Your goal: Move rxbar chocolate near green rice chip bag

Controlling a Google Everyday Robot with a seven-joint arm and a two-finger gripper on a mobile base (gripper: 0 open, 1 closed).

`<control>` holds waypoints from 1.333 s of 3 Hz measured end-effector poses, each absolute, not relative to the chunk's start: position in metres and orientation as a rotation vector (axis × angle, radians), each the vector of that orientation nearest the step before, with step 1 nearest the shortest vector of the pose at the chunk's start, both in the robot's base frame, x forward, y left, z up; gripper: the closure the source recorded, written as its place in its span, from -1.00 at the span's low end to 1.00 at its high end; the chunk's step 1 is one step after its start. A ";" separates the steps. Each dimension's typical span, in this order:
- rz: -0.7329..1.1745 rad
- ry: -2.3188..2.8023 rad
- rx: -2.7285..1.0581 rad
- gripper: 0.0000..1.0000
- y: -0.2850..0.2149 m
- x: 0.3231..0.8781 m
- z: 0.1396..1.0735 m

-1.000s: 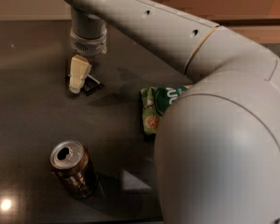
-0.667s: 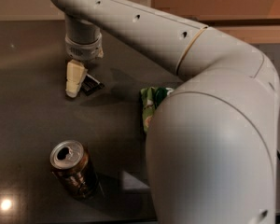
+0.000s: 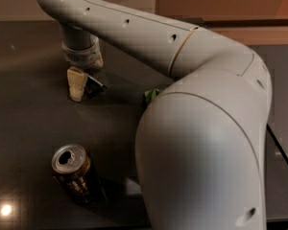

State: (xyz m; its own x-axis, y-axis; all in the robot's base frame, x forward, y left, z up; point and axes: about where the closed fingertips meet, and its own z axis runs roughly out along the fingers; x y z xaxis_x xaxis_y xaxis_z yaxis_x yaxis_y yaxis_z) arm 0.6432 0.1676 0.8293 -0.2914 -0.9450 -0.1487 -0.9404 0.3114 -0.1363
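The bar [image 3: 94, 86], a small black wrapper with a pale glint on it, sits in the far left part of the table [image 3: 29, 121], tilted, with its left end touching the cream tip of the gripper [image 3: 82, 86]. It rests on the table. The gripper points straight down from a ribbed white wrist and sits right over the bar. Only its left cream part shows plainly, but the gripper is spread, not pinching the bar. To the right of the bar, a little nearer the camera, a small green sliver of the bag [image 3: 151, 96] shows, while the rest is hidden behind the arm [image 3: 206, 147]. The bar and the bag are apart, with bare dark table between them. The arm is white and bulky. It fills the right and near part of the view, then bends across the top to reach the gripper. Near the front left, well apart from the bar, a brown can [image 3: 72, 170] stands upright with its opened top showing. A bright light spot reflects off the table at the lower left corner.
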 end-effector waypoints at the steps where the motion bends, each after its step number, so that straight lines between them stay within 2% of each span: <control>1: -0.059 2.391 -1.723 -0.19 0.162 0.645 0.828; 3: -0.048 2.408 -1.701 0.76 0.155 0.644 0.830; 4: -0.042 2.380 -1.683 1.00 0.148 0.637 0.845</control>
